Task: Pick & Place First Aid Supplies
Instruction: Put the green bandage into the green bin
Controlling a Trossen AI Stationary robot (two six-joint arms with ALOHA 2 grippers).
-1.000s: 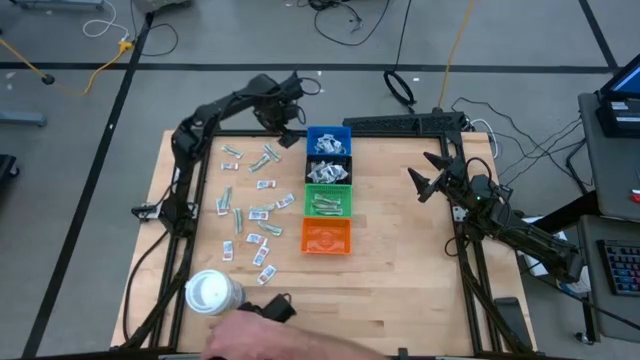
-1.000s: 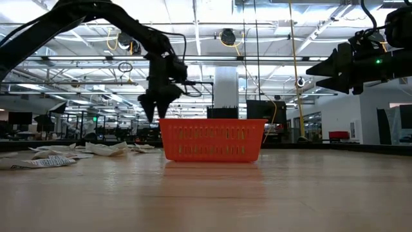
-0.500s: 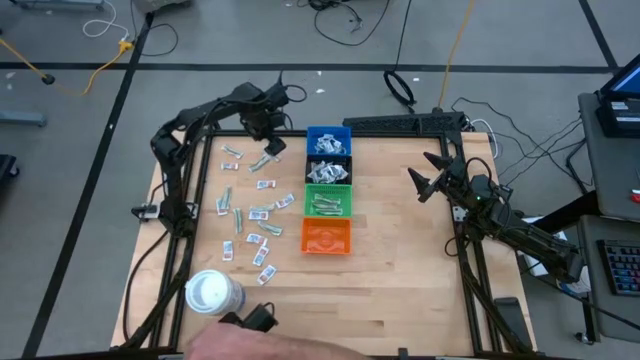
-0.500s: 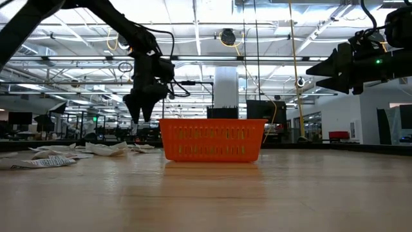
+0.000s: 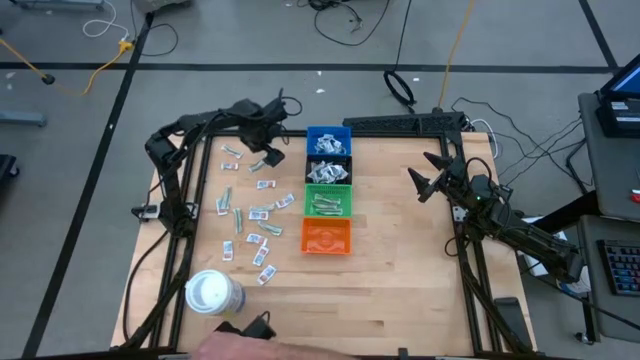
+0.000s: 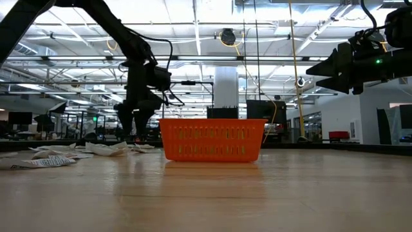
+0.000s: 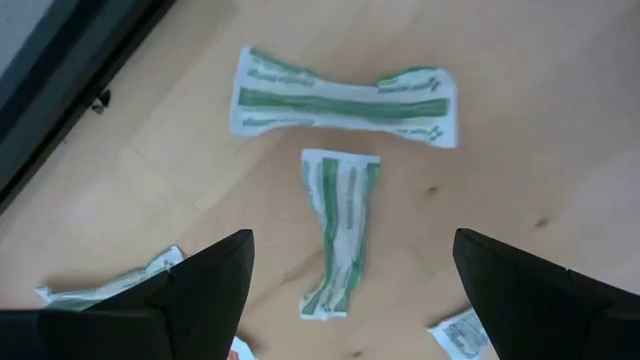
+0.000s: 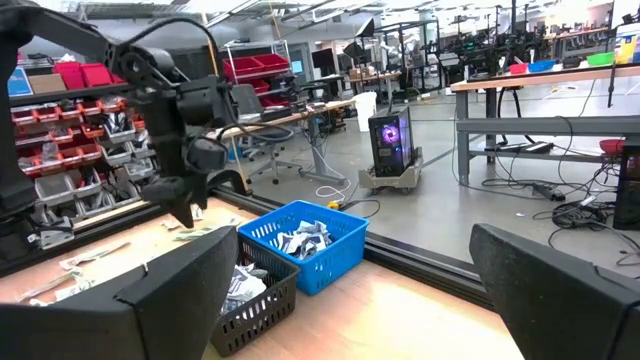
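Many small flat packets [image 5: 256,214] lie scattered flat on the wood to the left of the row of bins. In the left wrist view a white wrapper with green stripes [image 7: 338,232] lies flat between my open fingers. A second such wrapper [image 7: 345,100] lies crosswise beyond it. My left gripper [image 5: 267,143] [image 7: 365,290] hovers open just above these, left of the blue bin [image 5: 328,141], and touches nothing. In the low view it hangs low over the packets [image 6: 132,124]. My right gripper [image 5: 421,181] [image 8: 350,290] waits open and raised over the table's right part.
Four bins stand in a row from far to near: blue, black [image 5: 328,171], green [image 5: 328,201], orange [image 5: 326,237]; the far three hold packets. A white round roll [image 5: 212,293] stands near the near-left corner. A person's hand [image 5: 250,347] and a dark object [image 5: 257,325] are at the near edge.
My left gripper has moved from beside the blue bin toward the table's left edge and down, ending low over the striped wrappers. The person's hand at the near edge has drawn back toward that edge.
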